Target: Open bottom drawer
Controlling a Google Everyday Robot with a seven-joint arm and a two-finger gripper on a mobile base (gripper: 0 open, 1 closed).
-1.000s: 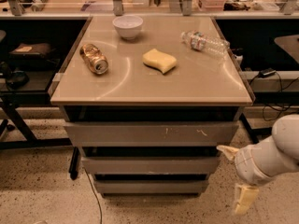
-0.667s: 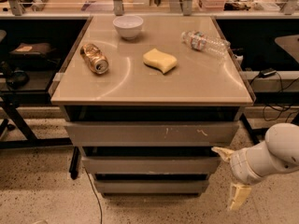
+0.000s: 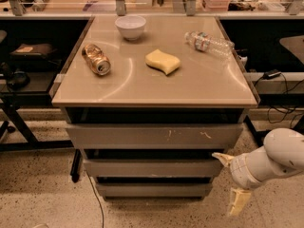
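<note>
Watching the gripper [image 3: 224, 184] hanging low at the near right of the table [image 3: 156, 87], just beside the right ends of the middle drawer [image 3: 152, 167] and the bottom drawer [image 3: 154, 190], touching neither by the look of it. Seeing its two pale fingers spread wide, one up, one down, gripping nothing. Finding the bottom drawer lowest in the stack, closest to the floor, sitting two below the scratched top drawer [image 3: 154, 136] and appearing shut, its front plain and handleless. Noting a bowl [image 3: 130, 26], can [image 3: 96, 59], sponge [image 3: 163, 61] and bottle [image 3: 209, 42] lying up on the table, well apart from the action. Judging this as the approach step, with no contact made yet. Calling next for dropping a touch lower and swinging left, getting one finger hooked over the top edge of that lowest front, in the dark gap beneath the middle drawer, then pulling straight toward the near side. Worth guarding against catching the middle front instead, sitting so close above.
</note>
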